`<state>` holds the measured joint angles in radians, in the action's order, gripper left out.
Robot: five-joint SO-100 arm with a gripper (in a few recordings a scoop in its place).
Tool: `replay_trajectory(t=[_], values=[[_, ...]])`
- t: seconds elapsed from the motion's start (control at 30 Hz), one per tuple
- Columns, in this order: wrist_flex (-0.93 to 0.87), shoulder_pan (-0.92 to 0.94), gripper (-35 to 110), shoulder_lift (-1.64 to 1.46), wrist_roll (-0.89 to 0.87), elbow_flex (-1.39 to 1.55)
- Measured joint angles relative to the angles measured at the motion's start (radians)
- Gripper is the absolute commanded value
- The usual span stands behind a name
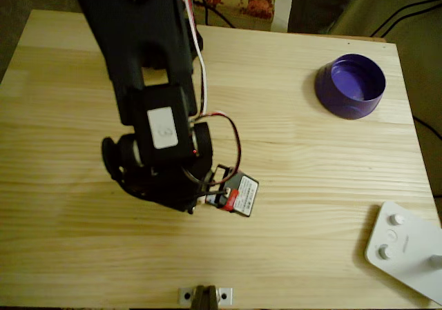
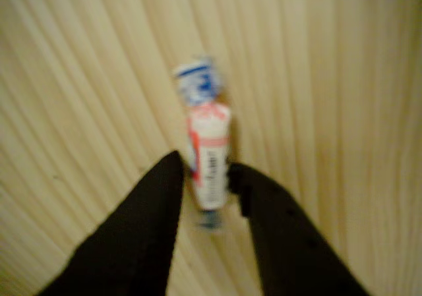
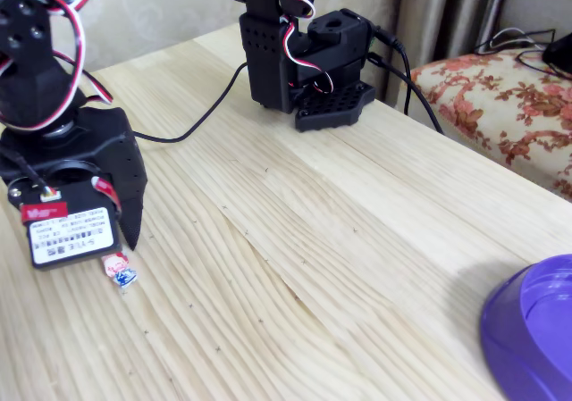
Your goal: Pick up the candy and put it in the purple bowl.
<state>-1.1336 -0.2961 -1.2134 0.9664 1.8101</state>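
While the overhead view is showing the black arm [image 1: 155, 117] bending over the wooden table [image 1: 290, 206] at 9 o'clock, the purple bowl [image 1: 351, 85] is sitting well apart at 2 o'clock; a white button device [image 1: 404, 248] is lying at 5 o'clock. Wrist view: gripper [image 2: 206, 174] fingers are standing narrowly parted astride the candy [image 2: 206, 152], contact unclear through blur. Fixed view: candy [image 3: 119, 270] is lying on the table at 8 o'clock beneath the gripper. Risk, as judged: closing off-centre could be squeezing the thin wrapper sideways, out of the fingers.
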Motion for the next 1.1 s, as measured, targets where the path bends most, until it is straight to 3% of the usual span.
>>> replay_trajectory(t=[0.67, 1.1], values=[[-0.015, -0.008, 11, -0.101, -0.023, 0.048], [-0.086, -0.094, 11, -0.446, -0.333, 0.064]])
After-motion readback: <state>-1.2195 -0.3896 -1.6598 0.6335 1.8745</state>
